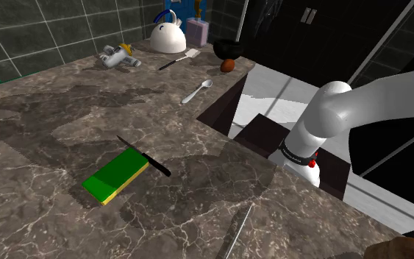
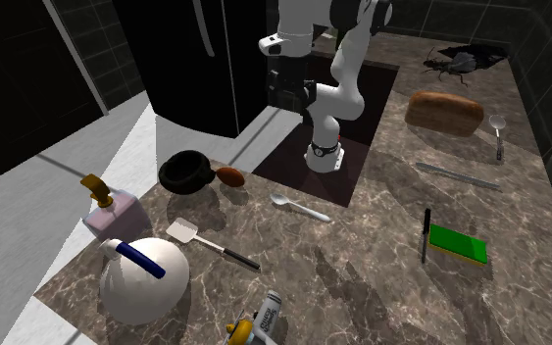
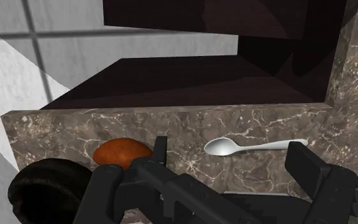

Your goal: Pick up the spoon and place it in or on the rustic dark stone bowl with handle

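A pale grey spoon [image 1: 198, 92] [image 2: 300, 207] lies flat on the marble counter, close to the counter's edge by the dark stand. The dark bowl with a handle [image 1: 229, 49] [image 2: 185, 172] [image 3: 44, 188] sits at the counter's corner, with a brown oval thing [image 1: 228, 65] [image 3: 121, 153] between it and the spoon. My black gripper [image 2: 285, 90] [image 3: 229, 153] hangs open well above the stand, off the counter. In the wrist view the spoon [image 3: 254, 146] shows far below between the two fingers [image 3: 160, 149], untouched.
A white kettle [image 2: 144, 279], a spatula [image 2: 210, 243], a soap dispenser [image 2: 109, 211] and a spray bottle [image 2: 259, 323] lie beyond the bowl. A green sponge [image 1: 115, 176], a black-handled knife [image 1: 144, 156], a metal strip [image 1: 234, 232] and a bread loaf [image 2: 445, 113] occupy the other end.
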`<state>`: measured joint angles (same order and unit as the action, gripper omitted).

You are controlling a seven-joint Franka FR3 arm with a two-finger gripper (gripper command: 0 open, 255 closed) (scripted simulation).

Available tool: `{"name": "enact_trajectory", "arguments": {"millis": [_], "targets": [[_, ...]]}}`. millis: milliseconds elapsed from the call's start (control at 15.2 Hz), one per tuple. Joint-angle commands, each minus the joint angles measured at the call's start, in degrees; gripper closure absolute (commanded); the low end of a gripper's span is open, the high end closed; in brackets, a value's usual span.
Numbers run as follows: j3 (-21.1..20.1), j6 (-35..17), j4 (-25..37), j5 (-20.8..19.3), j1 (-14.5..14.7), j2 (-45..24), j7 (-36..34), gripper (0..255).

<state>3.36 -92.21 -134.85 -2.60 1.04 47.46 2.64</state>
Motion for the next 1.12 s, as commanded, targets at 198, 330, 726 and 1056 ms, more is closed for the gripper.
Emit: {"name": "enact_trajectory", "arguments": {"millis": [198,330,726,1056], "targets": [[-0.2,-3.9,-1.0,0.6,0.6,-5.2,-0.4,0],[-0.3,-6.4,-1.4,1.0,0.9,-8.9,-0.6,0],[-0.7,-13.5,-1.0,2.4,2.1,-20.9,-0.9,0],[-1.1,-18.6,1.1,3.6,3.0,-31.8,-0.9,0]]}}
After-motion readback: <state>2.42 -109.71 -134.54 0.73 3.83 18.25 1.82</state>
